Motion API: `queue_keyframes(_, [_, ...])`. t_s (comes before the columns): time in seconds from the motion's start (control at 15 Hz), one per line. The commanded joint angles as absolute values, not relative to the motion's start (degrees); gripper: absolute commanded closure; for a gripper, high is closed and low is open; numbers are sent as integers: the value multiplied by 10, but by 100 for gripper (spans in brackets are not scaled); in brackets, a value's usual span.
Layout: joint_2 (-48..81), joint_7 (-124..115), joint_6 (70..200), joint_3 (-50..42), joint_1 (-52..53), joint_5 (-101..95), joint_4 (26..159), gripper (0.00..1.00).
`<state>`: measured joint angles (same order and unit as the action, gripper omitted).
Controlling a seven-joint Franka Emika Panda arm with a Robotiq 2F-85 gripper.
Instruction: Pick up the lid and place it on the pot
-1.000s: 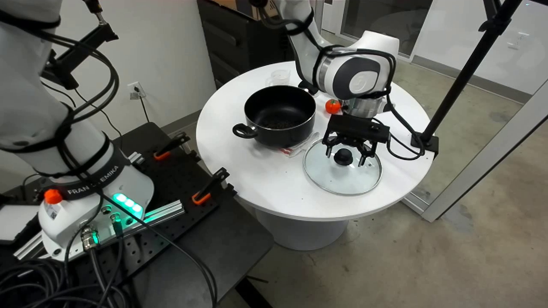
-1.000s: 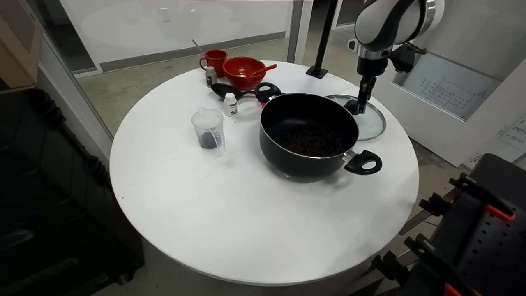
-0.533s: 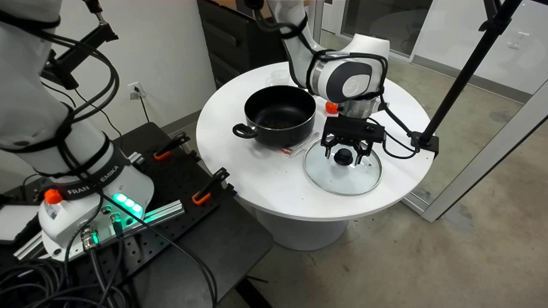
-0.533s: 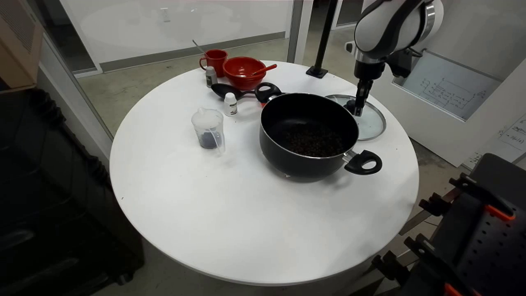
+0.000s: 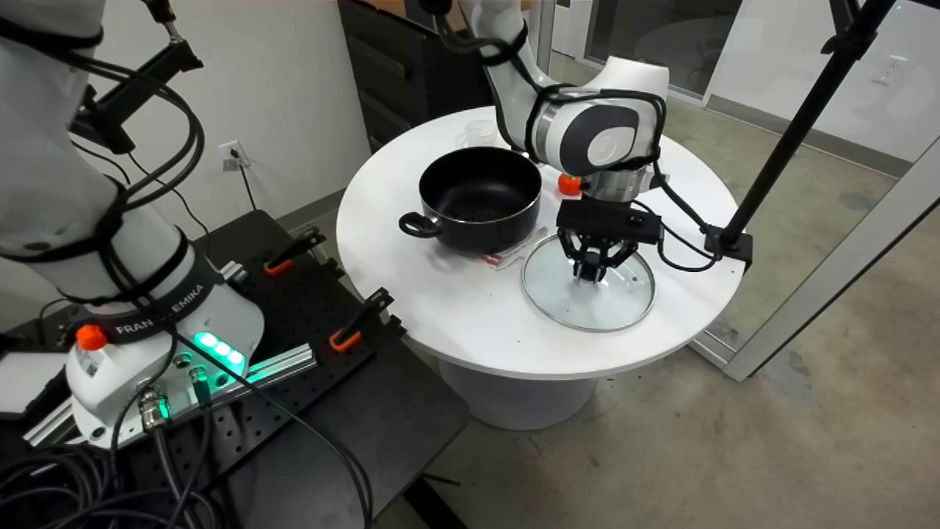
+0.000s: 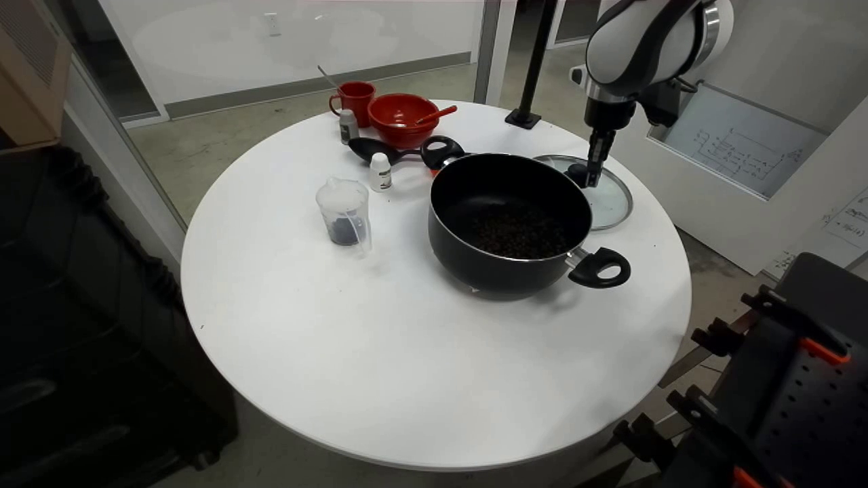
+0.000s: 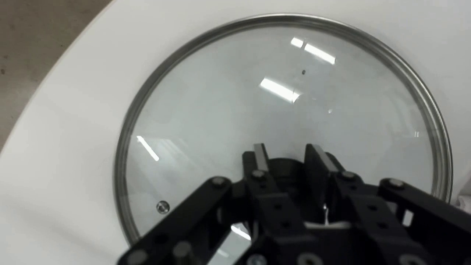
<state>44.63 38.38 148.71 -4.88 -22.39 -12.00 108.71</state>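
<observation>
You have the gripper point(image 5: 588, 276) closing around the black knob point(image 7: 285, 167) of the round, metal-rimmed glass lid point(image 5: 587, 308); smooth black pot point(image 5: 481, 235) at lid's 10 o'clock in an exterior view.

Lid point(image 7: 283, 121): clear glass, smooth, glossy with bright reflections
Lid rim point(image 7: 283, 20): polished metal
Pot point(image 6: 502, 274): smooth, low-sheen wall
Pot's 2 handles point(image 6: 584, 272): plastic-looking, satin
End effector point(image 7: 286, 151): mostly matt, shiny metal-looking screw heads point(image 7: 258, 173)
Surface point(image 6: 380, 366): smooth, matt
Red bowl point(image 6: 407, 139): glossy, smooth, ceramic-looking
Red mug point(image 6: 361, 107): ceramic-looking, smooth
Measuring cup point(image 6: 342, 200): see-through, plastic-looking
Rail point(image 5: 283, 366): bare bright metal
Floor point(image 5: 734, 470): mottled, concrete-looking
Box point(image 6: 30, 74): matt cardboard
</observation>
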Motion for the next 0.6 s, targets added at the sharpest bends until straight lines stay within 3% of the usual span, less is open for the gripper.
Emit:
queue_keyframes(0.0, [432, 388, 1493, -53, -219, -129, 1102, 47])
queue_keyframes(0.07, [435, 386, 1491, -52, -218, -128, 1098, 46])
queue_keyframes(0.47, [441, 383, 1486, -49, -207, -128, 1090, 4])
queue_keyframes(0.53, [439, 384, 1487, -48, -206, -128, 1092, 1])
